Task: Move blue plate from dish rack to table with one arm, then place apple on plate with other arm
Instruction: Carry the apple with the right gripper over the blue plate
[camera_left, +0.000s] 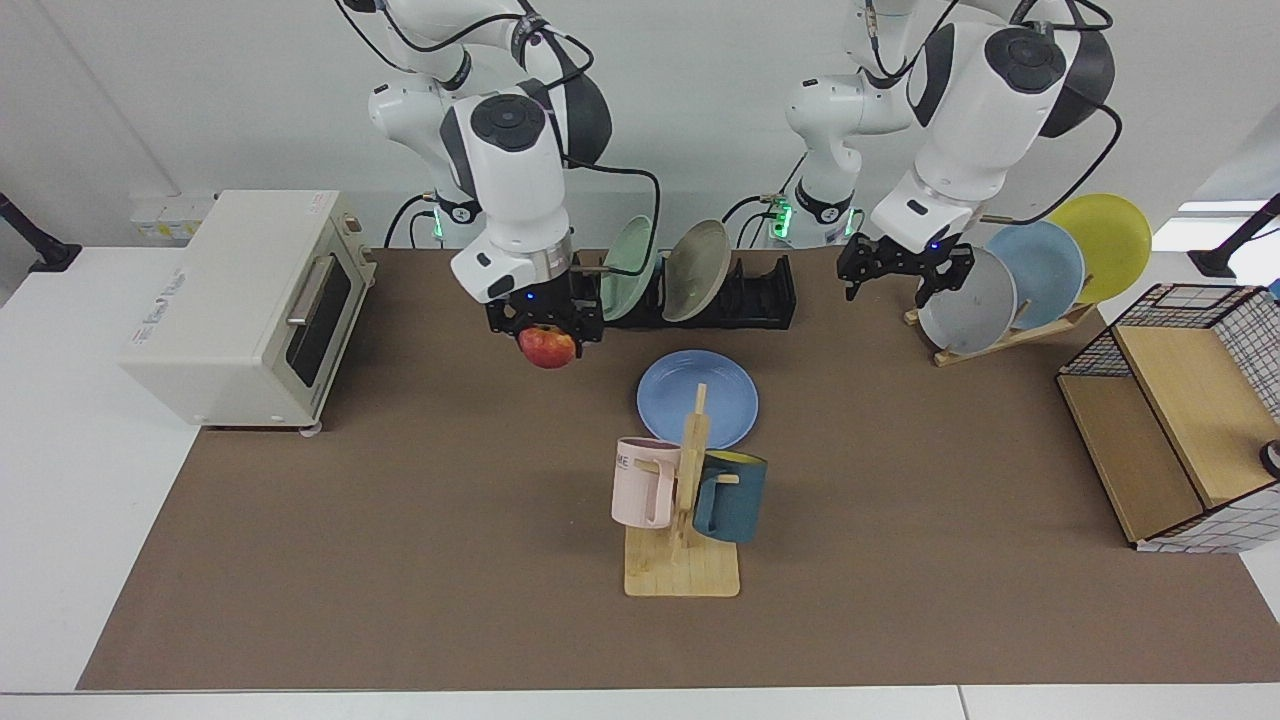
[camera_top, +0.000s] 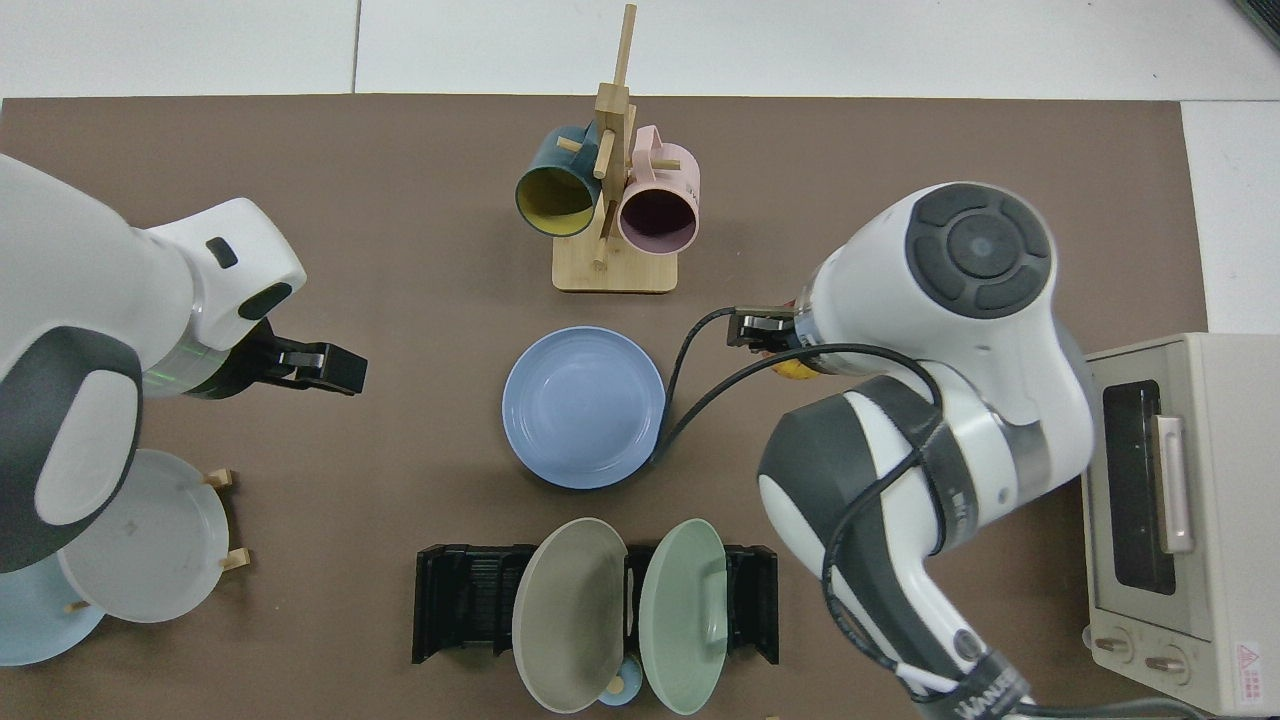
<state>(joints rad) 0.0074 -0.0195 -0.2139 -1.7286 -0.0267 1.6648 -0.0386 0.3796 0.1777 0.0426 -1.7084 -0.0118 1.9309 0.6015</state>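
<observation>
Robot lab staging a mock kitchen

Two white Franka arms are standing at a brown-matted white table (camera_left: 420, 560) before a bare wall, working among a cream toaster oven (camera_left: 235, 305), black slotted dish rack (camera_left: 760, 295) and wooden mug stand (camera_left: 683, 560).
</observation>
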